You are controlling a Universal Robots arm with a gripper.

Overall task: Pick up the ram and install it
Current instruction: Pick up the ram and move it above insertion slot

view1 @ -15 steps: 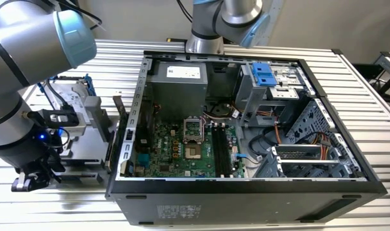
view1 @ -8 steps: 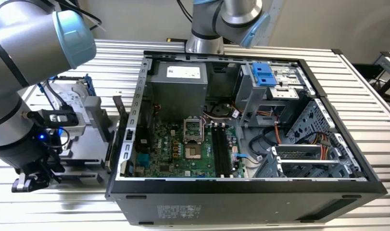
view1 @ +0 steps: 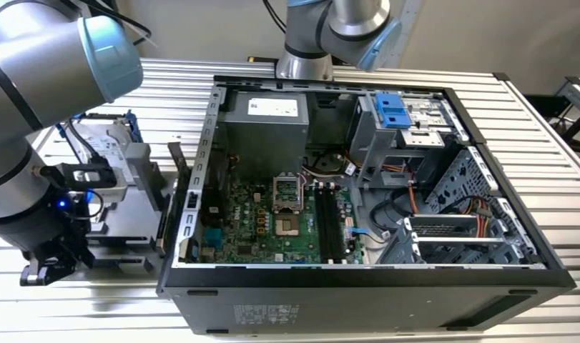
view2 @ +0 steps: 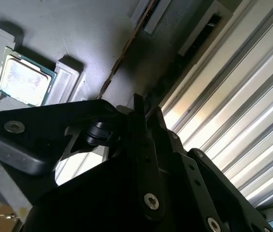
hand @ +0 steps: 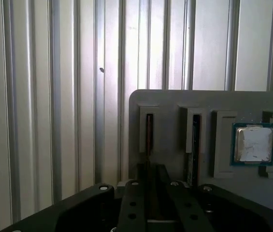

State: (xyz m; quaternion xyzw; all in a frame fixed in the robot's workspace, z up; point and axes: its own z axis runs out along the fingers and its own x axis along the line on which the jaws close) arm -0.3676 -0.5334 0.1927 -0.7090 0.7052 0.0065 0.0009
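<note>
Ribbed table, grey tray; ram on edge, long axis toward hand

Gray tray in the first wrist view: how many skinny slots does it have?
2. One skinny slot lies farther from the silver square chip, the other nearer it. The hand may hide more.

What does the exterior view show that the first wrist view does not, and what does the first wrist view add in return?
Exterior view: the open computer case, its motherboard with black memory slots, and the hard drive in a blue-handled frame. First wrist view: the square silver processor chip in its recess, and a thin strip, probably the ram, edge-on in a narrow slot. Both: the ribbed metal table, the grey holder and the gripper close by it.
</note>
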